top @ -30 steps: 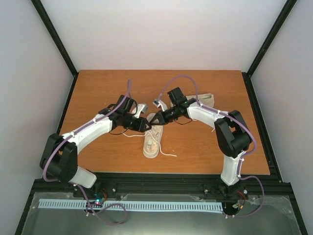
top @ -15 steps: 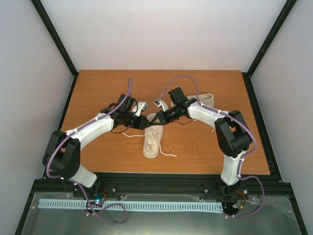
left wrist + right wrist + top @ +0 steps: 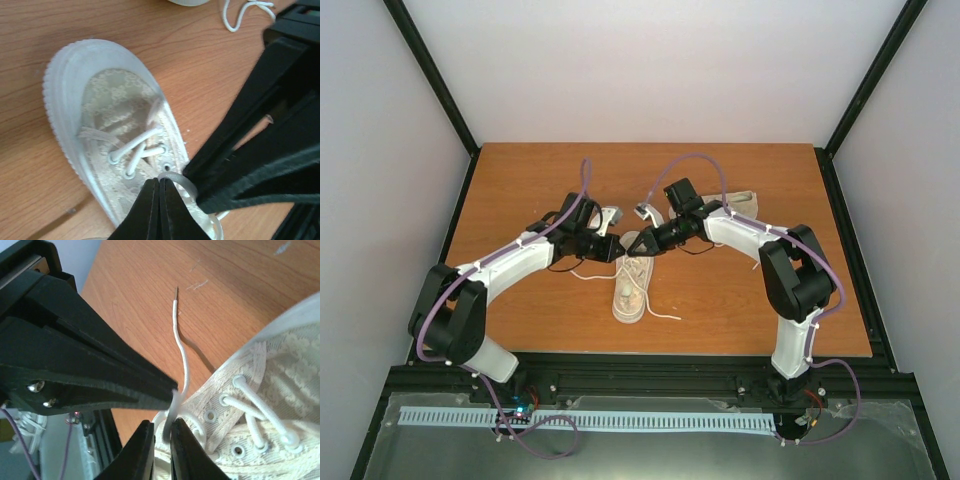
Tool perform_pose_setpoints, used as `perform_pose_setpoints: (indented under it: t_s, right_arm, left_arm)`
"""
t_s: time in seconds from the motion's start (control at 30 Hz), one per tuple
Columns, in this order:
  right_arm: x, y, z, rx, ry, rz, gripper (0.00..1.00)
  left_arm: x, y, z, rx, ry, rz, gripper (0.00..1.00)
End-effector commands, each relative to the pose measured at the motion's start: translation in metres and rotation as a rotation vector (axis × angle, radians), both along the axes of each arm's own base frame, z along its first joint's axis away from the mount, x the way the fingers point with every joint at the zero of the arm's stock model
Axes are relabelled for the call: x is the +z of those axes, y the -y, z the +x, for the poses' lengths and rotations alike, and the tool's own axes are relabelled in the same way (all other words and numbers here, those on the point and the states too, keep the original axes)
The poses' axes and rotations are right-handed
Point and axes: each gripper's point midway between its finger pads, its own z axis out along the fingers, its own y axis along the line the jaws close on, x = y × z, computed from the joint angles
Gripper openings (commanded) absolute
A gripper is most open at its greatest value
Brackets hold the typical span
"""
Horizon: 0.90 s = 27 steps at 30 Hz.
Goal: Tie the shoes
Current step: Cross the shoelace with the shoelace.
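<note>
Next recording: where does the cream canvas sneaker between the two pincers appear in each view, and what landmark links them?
Top external: cream canvas sneaker mid orange-brown wooden table, toe toward the arm bases.
Left wrist: sneaker fills left and centre, toe upper left.
Right wrist: sneaker lower right, eyelets showing.
Shared landmark: thin white lace pinched where left pincer and right pincer meet.

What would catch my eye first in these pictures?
The left fingers and right fingers meet tip to tip over a cream shoe at the middle of the table. Only the left fingers are pinched shut on its thin white lace. A second shoe lies farther back on the right.
</note>
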Motion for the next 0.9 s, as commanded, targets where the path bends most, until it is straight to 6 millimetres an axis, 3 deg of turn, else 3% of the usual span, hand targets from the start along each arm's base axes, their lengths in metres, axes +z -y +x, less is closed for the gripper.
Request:
perform_pose_setpoints:
  t_s: [0.0,0.07,0.13,0.23,0.37,0.47,0.87]
  right_arm:
    - [0.020,-0.001,-0.008,0.026,0.039,0.020,0.20]
    - [0.019,0.005,-0.013,0.017,0.049,0.003,0.39]
    - [0.020,0.012,-0.020,0.004,0.068,-0.014,0.50]
    - [0.013,0.028,-0.033,-0.028,0.091,-0.049,0.59]
    - [-0.008,0.038,-0.057,-0.033,0.126,-0.129,0.53]
    - [-0.020,0.035,-0.070,-0.028,0.154,-0.162,0.48]
    - [-0.047,0.023,-0.075,0.028,0.192,-0.220,0.43]
  left_arm:
    - [0.008,-0.009,0.016,0.070,0.078,0.018,0.01]
    - [0.009,-0.006,0.012,0.058,0.073,-0.005,0.01]
    - [0.008,-0.005,0.010,0.051,0.066,-0.015,0.01]
    - [0.006,-0.007,0.007,0.047,0.063,-0.010,0.01]
    - [0.006,-0.006,0.002,0.038,0.051,-0.021,0.01]
    - [0.005,-0.005,0.000,0.034,0.044,-0.028,0.01]
    - [0.004,-0.007,-0.003,0.056,0.030,-0.037,0.01]
